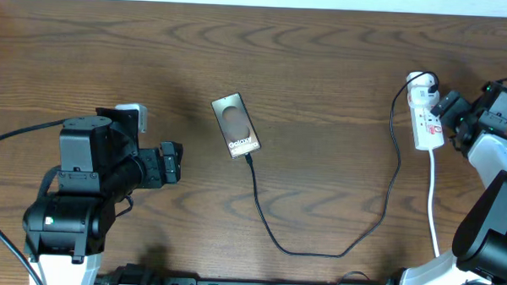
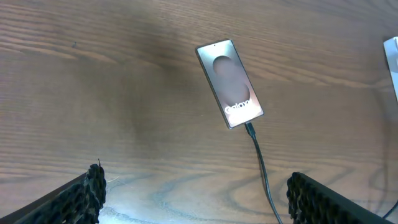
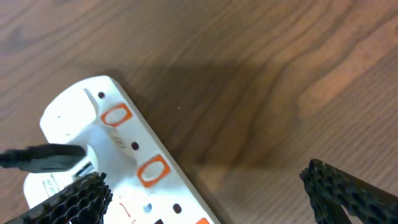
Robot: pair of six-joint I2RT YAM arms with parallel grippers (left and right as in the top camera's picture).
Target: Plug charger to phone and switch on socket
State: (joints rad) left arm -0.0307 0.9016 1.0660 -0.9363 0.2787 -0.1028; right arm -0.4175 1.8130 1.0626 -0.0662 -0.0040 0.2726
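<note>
The grey phone lies face up near the table's middle, with "Galaxy" lettering; it also shows in the left wrist view. The thin black charger cable runs from the phone's lower end, where its tip sits in the port, in a loop to the white socket strip at the right. My left gripper is open and empty, left of the phone. My right gripper is open, right beside the strip; the strip lies under its left finger, with orange-rimmed switches.
A white charger plug sits in the strip's end socket. The strip's white cord runs down toward the front edge at the right. Thick black arm cables lie at the far left.
</note>
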